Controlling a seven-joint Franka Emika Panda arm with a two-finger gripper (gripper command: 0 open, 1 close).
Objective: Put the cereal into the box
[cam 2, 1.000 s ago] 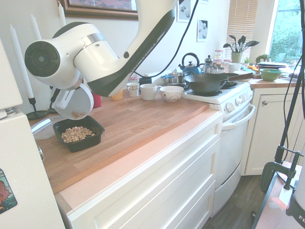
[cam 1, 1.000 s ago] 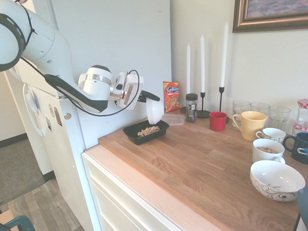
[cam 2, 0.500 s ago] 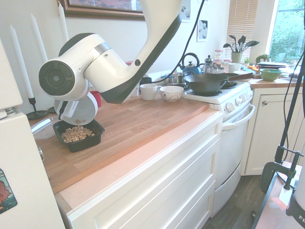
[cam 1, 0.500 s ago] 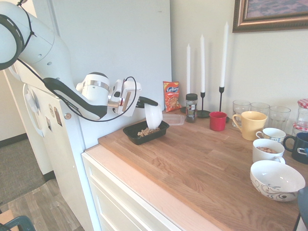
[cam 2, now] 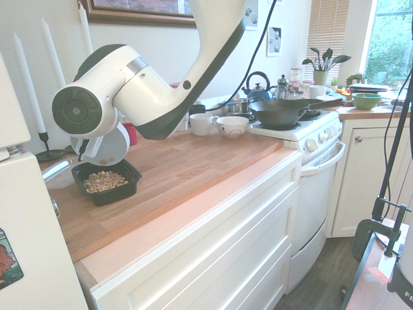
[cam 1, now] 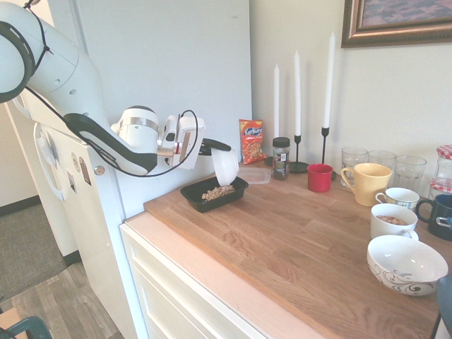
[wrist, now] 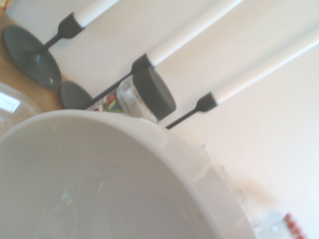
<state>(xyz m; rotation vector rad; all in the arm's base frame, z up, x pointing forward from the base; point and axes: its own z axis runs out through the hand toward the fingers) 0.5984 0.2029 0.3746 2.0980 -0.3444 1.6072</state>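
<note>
**White bowl tipped over the black tray, cereal lying inside**

The gripper (cam 1: pixel 210 146) is clamped on the rim of a small white bowl (cam 1: pixel 226 165), holding it tilted on its side just above the far end of the box (cam 1: pixel 214 193). The cereal (cam 2: pixel 106 181) sits as a tan heap inside that black tray, which rests near the corner of the wooden counter (cam 1: pixel 304 240). In the wrist view the bowl's inside (wrist: pixel 99 189) looks bare. Behind the tray stand an orange snack bag (cam 1: pixel 251 140), a dark-lidded spice jar (cam 1: pixel 281 157) and three tall white candles (cam 1: pixel 296 99). Mugs and bowls crowd the counter's other end
</note>
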